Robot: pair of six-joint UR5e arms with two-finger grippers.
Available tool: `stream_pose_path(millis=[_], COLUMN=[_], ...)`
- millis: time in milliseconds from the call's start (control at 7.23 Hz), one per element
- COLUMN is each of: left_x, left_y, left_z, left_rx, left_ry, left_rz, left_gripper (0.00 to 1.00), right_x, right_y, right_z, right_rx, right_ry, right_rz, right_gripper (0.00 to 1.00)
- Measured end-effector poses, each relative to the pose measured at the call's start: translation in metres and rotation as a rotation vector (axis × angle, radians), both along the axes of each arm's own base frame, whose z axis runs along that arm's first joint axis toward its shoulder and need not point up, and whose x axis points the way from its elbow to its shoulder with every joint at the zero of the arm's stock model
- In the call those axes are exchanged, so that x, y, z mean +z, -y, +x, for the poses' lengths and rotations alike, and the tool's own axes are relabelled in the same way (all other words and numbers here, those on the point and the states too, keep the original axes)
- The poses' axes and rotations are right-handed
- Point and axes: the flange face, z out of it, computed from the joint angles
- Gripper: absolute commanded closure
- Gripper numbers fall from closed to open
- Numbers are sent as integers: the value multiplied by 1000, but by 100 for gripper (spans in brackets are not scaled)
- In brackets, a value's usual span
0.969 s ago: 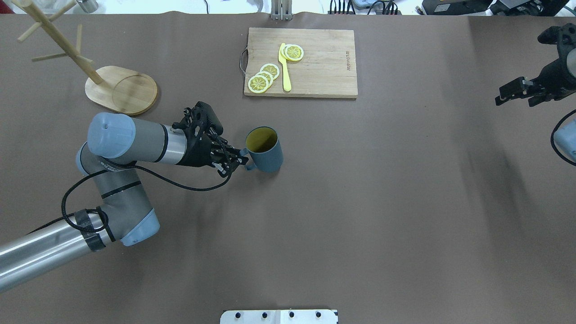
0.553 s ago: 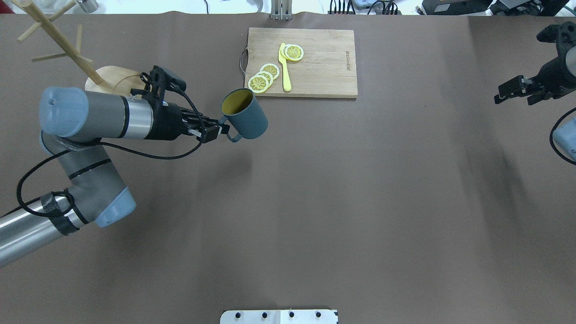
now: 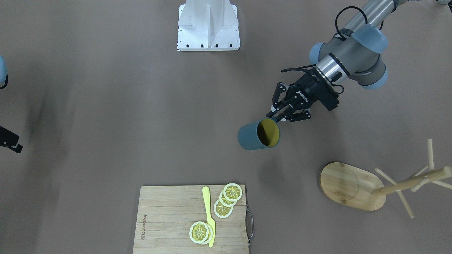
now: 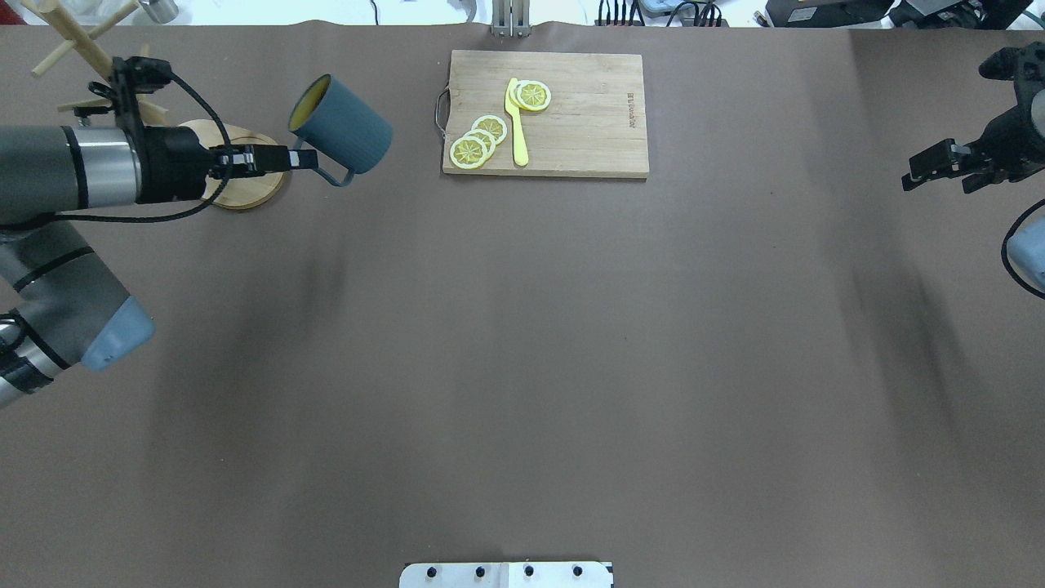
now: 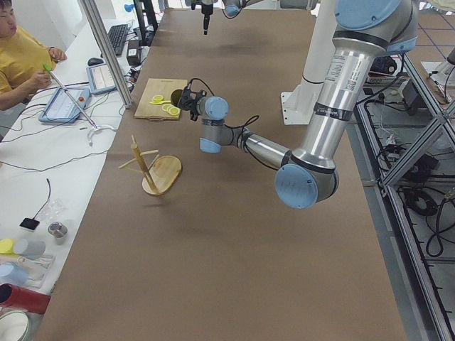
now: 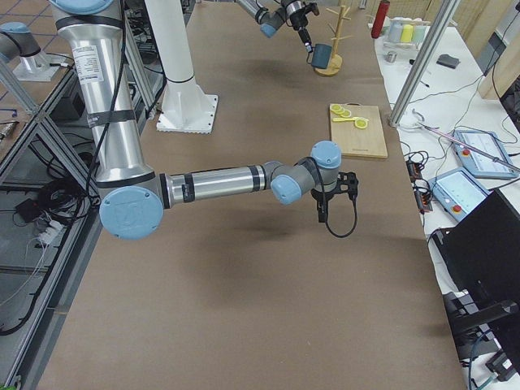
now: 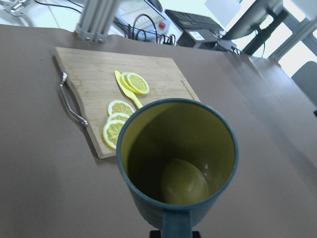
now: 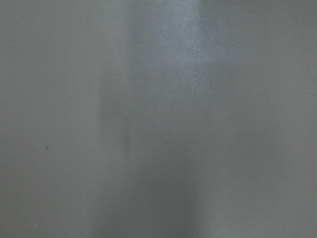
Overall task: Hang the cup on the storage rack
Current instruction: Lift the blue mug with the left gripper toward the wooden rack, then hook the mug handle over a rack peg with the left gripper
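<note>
Near table (image 4: 522, 367) far-left edge, tilted cup (image 4: 351, 135) in left jaws, rack (image 4: 245, 189) just beside.

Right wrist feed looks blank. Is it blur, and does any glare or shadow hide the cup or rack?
Right wrist view: only a featureless grey surface with a faint lighter band; focus cannot be judged. Overhead view: soft shadows on the table, cup and rack evenly lit, rack top cropped by the frame. Left wrist view: cup sharp, white desk behind bright.

Slate-blue cup (image 7: 178, 163), mouth toward camera, yellow-green inside, cutting board (image 7: 94, 74) with lemon slices (image 7: 119, 108) beyond
</note>
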Motion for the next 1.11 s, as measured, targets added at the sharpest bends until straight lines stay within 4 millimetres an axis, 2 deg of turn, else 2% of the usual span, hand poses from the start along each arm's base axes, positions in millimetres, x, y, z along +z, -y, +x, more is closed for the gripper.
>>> stream_pose_path(millis=[277,830,1107], left_x=[26,91,93], left_y=[3,23,40], left_z=[-35,-67,-69], left_rx=[-63,-98,-92], left_ry=[-140,-537,-755], left_rz=[-146,-486,-646], left_gripper=[100,100,100], right_x=[1,-1,-3], right_y=[0,2,2], right_z=[1,1,1], right_rx=[1,4,4], right_ry=[-1,-2,-2], right_rz=[1,10,14], right_gripper=[0,0,0])
